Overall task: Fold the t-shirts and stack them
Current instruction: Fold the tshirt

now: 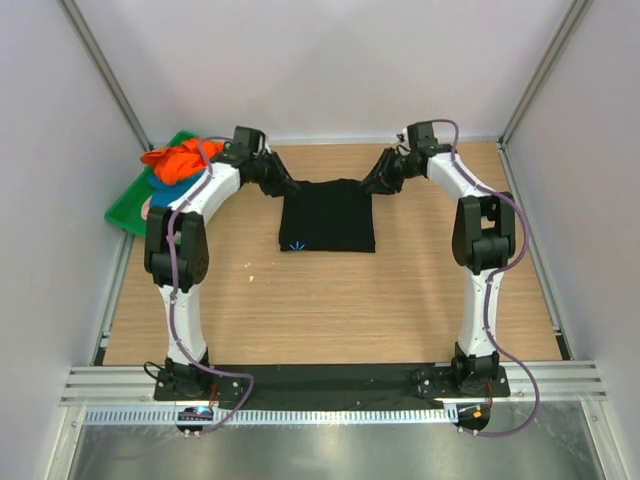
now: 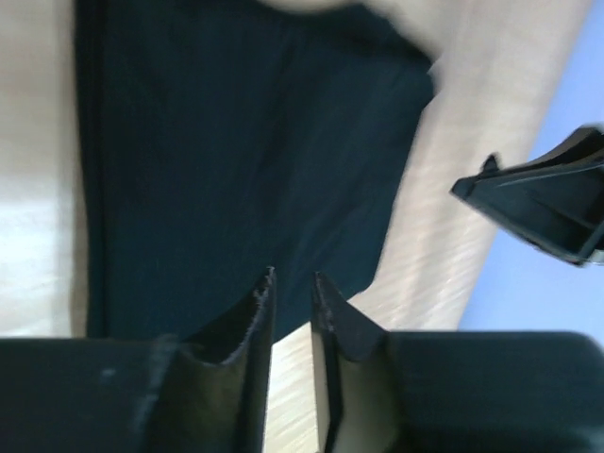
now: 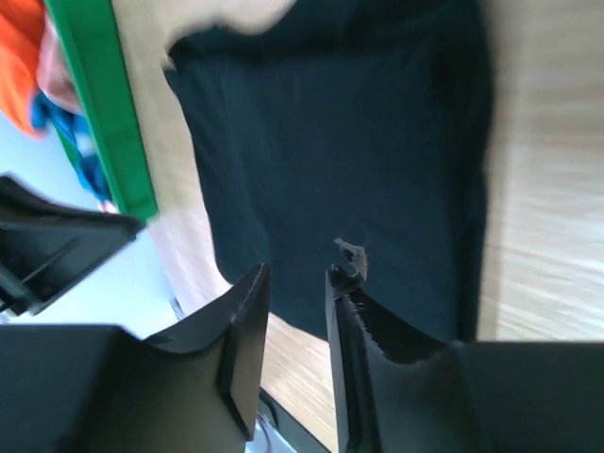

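Looking down on a light wooden table (image 1: 330, 310), with a black t-shirt (image 1: 328, 215) lying flat at its far middle. Showing that shirt folded into a neat, nearly square block, with straight side edges and a smooth, plain top. Filling most of both wrist views with the same dark cloth, slightly blurred, and with bare wood showing beside it.

Showing a green tray (image 1: 122, 212) at the far left edge of the table, well apart from the folded shirt. Carrying a crumpled heap: an orange t-shirt (image 1: 180, 160) bunched on top, with blue cloth (image 1: 160, 188) and a little pink cloth (image 1: 148, 208) peeking out beneath it.

Placing the left gripper (image 1: 288, 186) right at the far left corner of the black shirt and the right gripper (image 1: 374, 184) right at its far right corner, both pointing inward toward each other. Showing the left gripper (image 2: 293, 276) from its own wrist camera with the jaws parted only a narrow slit, pale wood visible through the gap, gripping nothing. Showing the right gripper (image 3: 297, 272) in the same way: jaws slightly apart, nothing pinched between them, tips poised at the shirt's edge. Showing neither set of tips touching the cloth.

Ending with a tiny light-blue mark (image 1: 295, 245) sitting at the near left corner of the folded black shirt
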### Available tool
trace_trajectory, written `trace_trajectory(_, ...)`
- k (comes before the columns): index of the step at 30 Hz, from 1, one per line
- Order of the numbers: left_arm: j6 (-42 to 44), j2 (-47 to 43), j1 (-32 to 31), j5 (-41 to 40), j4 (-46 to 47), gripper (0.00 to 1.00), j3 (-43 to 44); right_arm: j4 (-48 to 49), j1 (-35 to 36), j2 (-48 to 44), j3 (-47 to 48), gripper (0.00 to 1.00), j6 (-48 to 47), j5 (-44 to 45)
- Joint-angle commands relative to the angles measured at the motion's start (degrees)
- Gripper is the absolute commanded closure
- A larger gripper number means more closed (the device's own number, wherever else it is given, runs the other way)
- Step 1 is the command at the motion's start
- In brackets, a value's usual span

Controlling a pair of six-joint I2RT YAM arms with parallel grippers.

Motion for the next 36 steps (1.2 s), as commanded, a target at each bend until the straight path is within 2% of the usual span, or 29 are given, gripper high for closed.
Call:
trace_trajectory(1, 1.57, -0.4, -2.17, 1.77, 0.28, 0.8, -4.64, 0.02, 2.56, -1.85, -4.22, 0.65, -3.74, -3.03)
trace_trajectory(3, 2.09, 0.48, -2.17, -1.28, -3.91, 0.81, -4.82, -1.82, 3.43, -1.32, -5.46, 0.7, -5.58, -2.59)
trace_trajectory(8, 5.08, 4.7, -2.43, -5.43, -10.79, 0.87, -4.03, -5.43, 5.28, 0.26, -6.87, 0.73, -10.42, 2.41)
trace_trajectory(14, 5.7, 3.13, -4.1, -9.12, -11.33, 0.92, -12.54, -4.91, 8.18, -1.57, -13.81, 0.73, -12.44, 5.58)
trace_trajectory(20, 4.74, -6.27, -6.47, -10.01, -8.52, 0.92, -27.37, -0.7, 12.4, -8.69, -28.04, 0.73, -11.31, 6.82)
trace_trajectory(26, 3.85, -20.68, -8.32, -7.82, -8.95, 0.91, -39.6, 2.92, 14.69, -23.45, -43.67, 0.71, -6.03, 4.98)
trace_trajectory(28, 4.73, -24.28, -8.24, -9.47, -11.84, 0.9, -39.54, 1.34, 14.6, -28.1, -45.02, 0.69, -6.46, 5.41)
trace_trajectory(31, 7.98, -28.42, -7.89, -13.25, -15.8, 0.84, -34.81, -4.28, 13.11, -30.06, -39.87, 0.65, -10.32, 9.18)
trace_trajectory(33, 9.3, -28.17, -7.54, -14.75, -17.21, 0.74, -31.64, -6.92, 11.62, -29.27, -36.25, 0.6, -11.82, 11.29)
trace_trajectory(36, 11.32, -24.14, -5.87, -15.9, -17.92, 0.67, -24.7, -9.9, 8.02, -24.27, -28.78, 0.54, -13.76, 11.56)
